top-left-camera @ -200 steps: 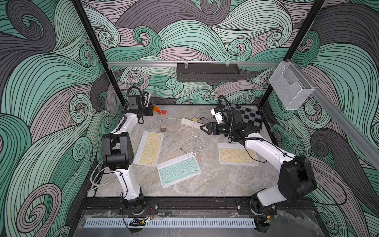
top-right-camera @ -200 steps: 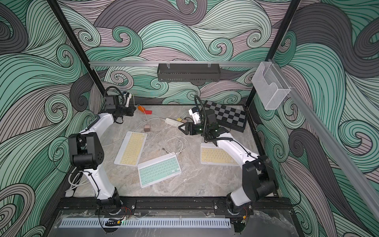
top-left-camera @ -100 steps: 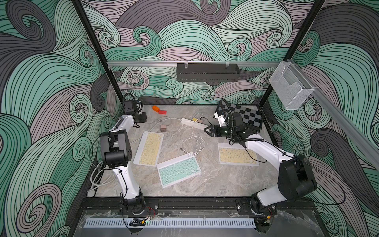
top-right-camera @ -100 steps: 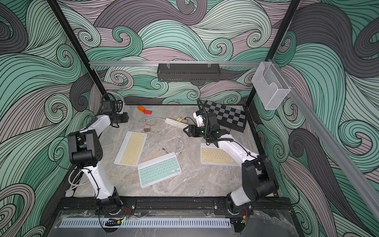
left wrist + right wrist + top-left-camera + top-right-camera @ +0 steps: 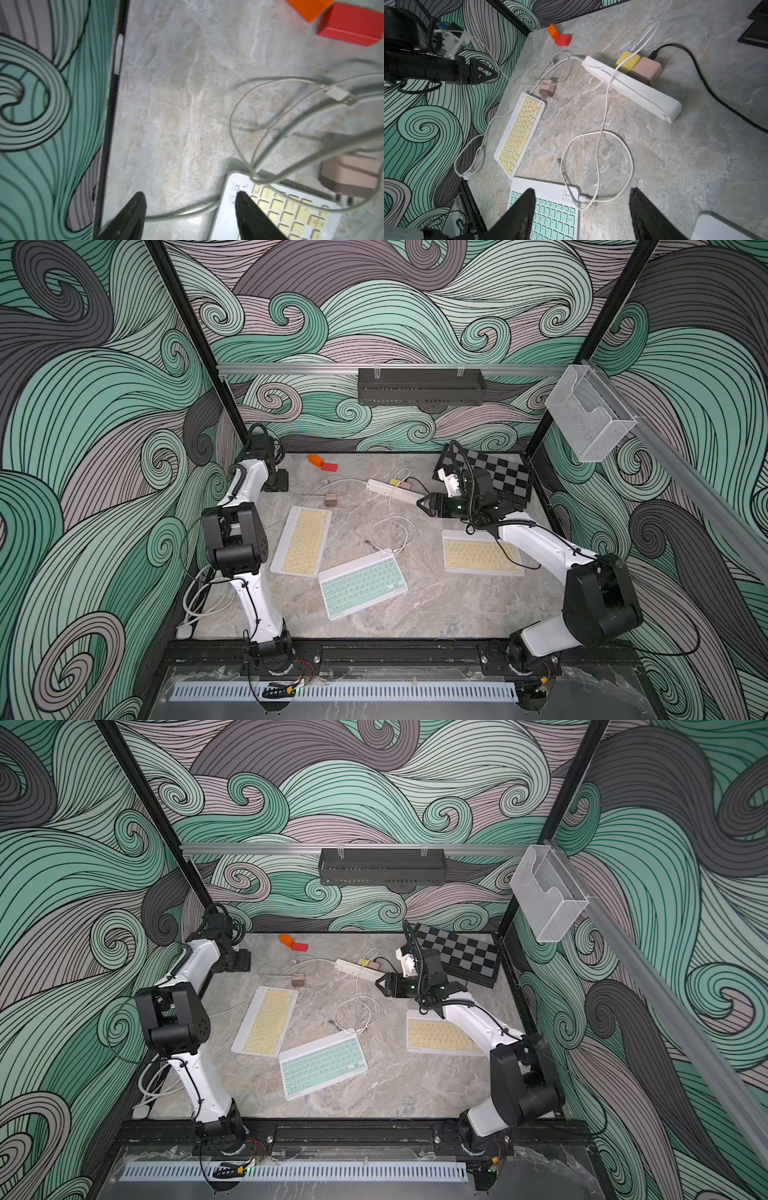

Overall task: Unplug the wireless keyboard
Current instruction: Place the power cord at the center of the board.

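Note:
In both top views a mint-green keyboard [image 5: 361, 585] [image 5: 322, 1065] lies mid-table. A white cable is plugged into its back edge [image 5: 584, 198] and loops up to a yellow charger [image 5: 627, 61] on the white power strip [image 5: 643, 93]. My right gripper [image 5: 420, 502] [image 5: 582, 191] hovers open near the power strip, holding nothing. My left gripper [image 5: 279, 481] [image 5: 190, 195] is open and empty near the back-left wall, over the corner of a yellow keyboard [image 5: 286, 209]. A loose USB plug [image 5: 340, 96] lies on the table beside it.
A second yellow keyboard [image 5: 480, 553] lies under my right arm. An unplugged pink charger [image 5: 330, 499] sits by the left keyboard's top. Orange and red blocks [image 5: 323, 463] and a chessboard [image 5: 498, 475] stand at the back. A thick white cord [image 5: 182, 214] runs under my left gripper.
My left gripper has gone from shut to open and dropped lower, toward the back-left wall. The right gripper has drawn back slightly and stays open.

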You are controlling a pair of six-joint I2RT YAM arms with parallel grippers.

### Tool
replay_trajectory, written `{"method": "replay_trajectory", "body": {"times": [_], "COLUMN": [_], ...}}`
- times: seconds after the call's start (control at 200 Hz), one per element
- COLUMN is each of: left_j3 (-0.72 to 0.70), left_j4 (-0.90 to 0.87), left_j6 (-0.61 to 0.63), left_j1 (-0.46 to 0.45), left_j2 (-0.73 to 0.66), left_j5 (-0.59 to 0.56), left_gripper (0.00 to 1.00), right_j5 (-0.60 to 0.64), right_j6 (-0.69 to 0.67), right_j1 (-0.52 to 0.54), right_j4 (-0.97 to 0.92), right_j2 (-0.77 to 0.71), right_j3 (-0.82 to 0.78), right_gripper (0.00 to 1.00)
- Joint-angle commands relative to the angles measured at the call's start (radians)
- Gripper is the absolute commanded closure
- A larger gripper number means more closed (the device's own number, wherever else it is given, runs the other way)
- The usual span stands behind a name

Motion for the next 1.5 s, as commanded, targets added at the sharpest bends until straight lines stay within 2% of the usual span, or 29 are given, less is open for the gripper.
{"method": "replay_trajectory", "body": {"times": [0.0, 0.21, 0.345, 0.425, 0.61, 0.785, 0.861, 0.906, 0.966, 1.091, 1.201, 1.241, 1.351, 1.491], "left_j3": [0.033, -0.083, -0.166, -0.219, -0.241, -0.273, -0.285, -0.260, -0.230, -0.222, -0.266, -0.298, -0.332, -0.184], "left_j4": [-0.237, -0.161, -0.129, -0.109, -0.148, -0.144, -0.156, -0.199, -0.246, -0.231, -0.100, -0.020, 0.154, 0.184], "left_j6": [-0.031, -0.081, -0.117, -0.127, -0.147, -0.133, -0.078, -0.101, -0.113, -0.130, -0.169, -0.218, -0.323, -0.423], "left_j1": [0.002, 0.002, 0.003, 0.002, 0.002, 0.002, -0.001, -0.002, -0.002, -0.012, -0.060, -0.095, -0.223, -0.347], "left_j2": [0.026, -0.146, -0.240, -0.277, -0.325, -0.382, -0.370, -0.350, -0.322, -0.346, -0.411, -0.428, -0.398, -0.211], "left_j5": [-0.161, -0.029, 0.012, -0.013, -0.078, -0.074, -0.153, -0.218, -0.222, -0.052, 0.287, 0.365, 0.425, 0.457], "left_gripper": [0.28, 0.15, 0.11, 0.10, 0.10, 0.12, 0.12, 0.12, 0.12, 0.14, 0.14, 0.14, 0.14, 0.14], "right_j5": [0.020, 0.013, 0.026, 0.028, 0.049, 0.043, 0.043, 0.042, 0.041, 0.046, 0.049, 0.048, 0.052, 0.050], "right_j6": [0.001, -0.025, -0.031, -0.032, -0.028, -0.026, -0.027, -0.030, -0.031, -0.032, -0.036, -0.038, -0.058, -0.071], "right_j1": [-0.004, -0.004, -0.004, -0.004, -0.003, -0.007, -0.007, -0.007, -0.007, -0.010, -0.016, -0.020, -0.030, -0.053], "right_j4": [-0.019, -0.040, -0.047, -0.047, -0.048, -0.055, -0.056, -0.056, -0.056, -0.057, -0.057, -0.057, -0.058, -0.060], "right_j2": [0.004, 0.025, 0.021, 0.022, 0.029, 0.073, 0.083, 0.087, 0.092, 0.103, 0.120, 0.129, 0.149, 0.188], "right_j3": [0.011, 0.010, 0.004, 0.006, 0.019, 0.063, 0.070, 0.072, 0.075, 0.081, 0.094, 0.098, 0.115, 0.137], "right_gripper": [0.28, 0.29, 0.29, 0.29, 0.29, 0.29, 0.29, 0.29, 0.29, 0.29, 0.29, 0.29, 0.29, 0.29]}}
